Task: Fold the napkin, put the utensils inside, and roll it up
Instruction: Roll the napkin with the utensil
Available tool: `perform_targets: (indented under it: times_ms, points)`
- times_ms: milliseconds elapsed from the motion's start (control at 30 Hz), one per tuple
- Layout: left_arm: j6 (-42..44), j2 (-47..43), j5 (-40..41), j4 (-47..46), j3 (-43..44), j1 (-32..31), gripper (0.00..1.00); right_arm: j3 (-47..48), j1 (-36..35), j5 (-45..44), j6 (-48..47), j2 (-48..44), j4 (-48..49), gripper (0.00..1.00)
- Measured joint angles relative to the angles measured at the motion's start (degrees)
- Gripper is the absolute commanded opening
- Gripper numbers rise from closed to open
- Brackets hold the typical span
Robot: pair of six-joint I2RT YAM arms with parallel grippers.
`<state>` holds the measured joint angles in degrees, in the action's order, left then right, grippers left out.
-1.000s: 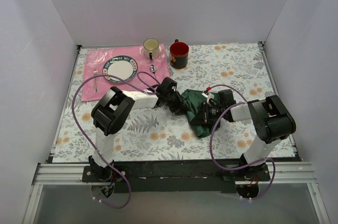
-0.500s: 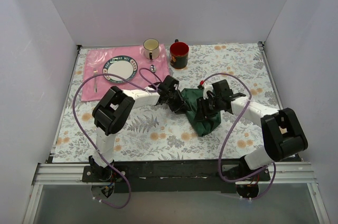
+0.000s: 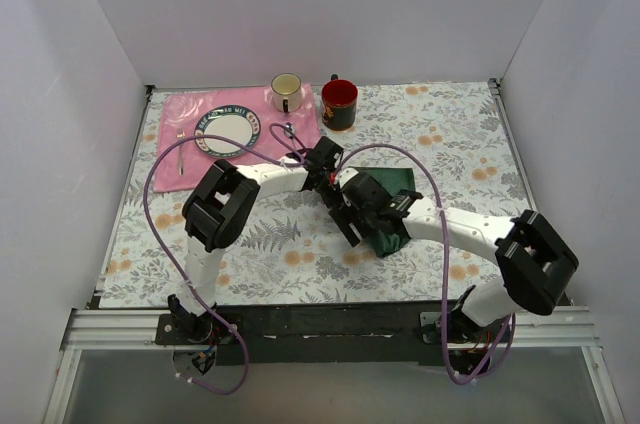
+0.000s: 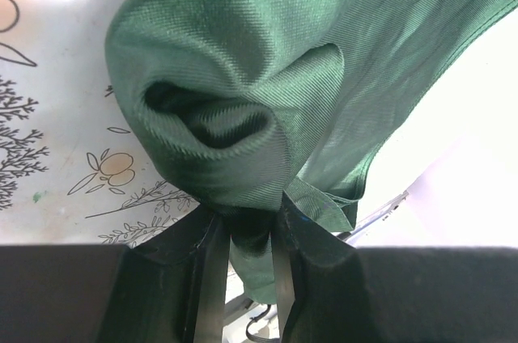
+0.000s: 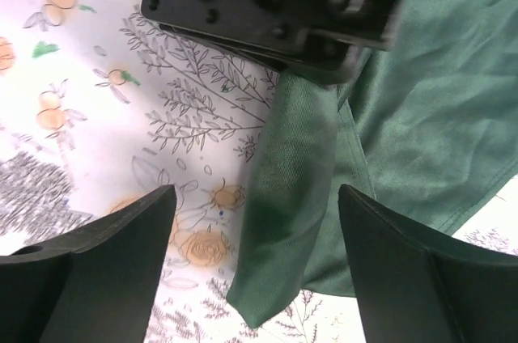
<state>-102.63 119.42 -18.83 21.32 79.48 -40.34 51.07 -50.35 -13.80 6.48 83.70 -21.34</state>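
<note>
The dark green napkin lies bunched near the table's middle, and one end of it is lifted. My left gripper is shut on a gathered fold of the napkin, which is pinched between its jaws. My right gripper sits just in front of the left one. It is open wide in the right wrist view. A hanging corner of the napkin dangles between its fingers without touching them. The left gripper shows above that corner. No utensils show in either wrist view.
A pink placemat at the back left carries a plate and a small silver fork. A cream mug and a red mug stand behind the grippers. Purple cables loop over both arms.
My right gripper has opened, let go of the napkin and turned, close to the left gripper. The left gripper keeps its hold on the cloth.
</note>
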Motion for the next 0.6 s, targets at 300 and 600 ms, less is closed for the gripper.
perform_targets:
  times_ms: [300,600]
  points:
    - [-0.2,0.8,-0.6,2.3,1.6,0.0,0.0,-0.2,-4.4,-12.7,0.7,7.8,3.7,0.66]
    - [0.0,1.2,-1.1,3.7,2.5,0.2,0.0,-0.5,-4.4,-16.3,1.0,10.4,7.9,0.17]
